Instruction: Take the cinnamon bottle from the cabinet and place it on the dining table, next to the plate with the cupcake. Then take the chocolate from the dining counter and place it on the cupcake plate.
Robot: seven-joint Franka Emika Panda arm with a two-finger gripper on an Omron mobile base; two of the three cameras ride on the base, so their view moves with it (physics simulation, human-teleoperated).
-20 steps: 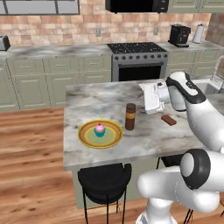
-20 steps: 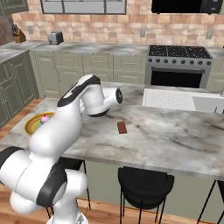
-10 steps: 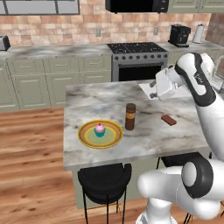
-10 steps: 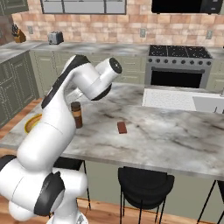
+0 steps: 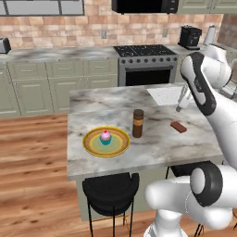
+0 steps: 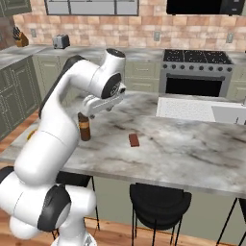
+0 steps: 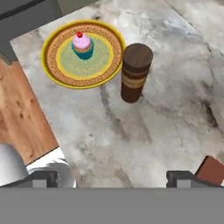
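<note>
The jaws are being held wide apart with nothing between them, as is being shown in the hand view, where the two dark fingertips (image 7: 43,178) are standing at opposite sides of the bottom edge over bare marble. The gripper (image 5: 179,105) is being carried above the dining table (image 5: 152,139), near the cinnamon bottle. The cinnamon bottle (image 5: 138,123) is being seen upright on the table, just beside the right rim of the plate (image 5: 120,147), with a narrow strip of marble between the two in the hand view. The plate, yellow with a patterned brown ring, is being occupied at its middle by the cupcake (image 5: 106,137), which is topped with pink icing and a red cherry. The chocolate (image 5: 178,127), a small reddish-brown bar, is lying flat on the marble to the right of the bottle, well apart from the plate and below the gripper in the left base view. In the right base view the bar (image 6: 134,140) is lying right of the bottle (image 6: 84,127), which is partly being hidden behind the white arm.
</note>
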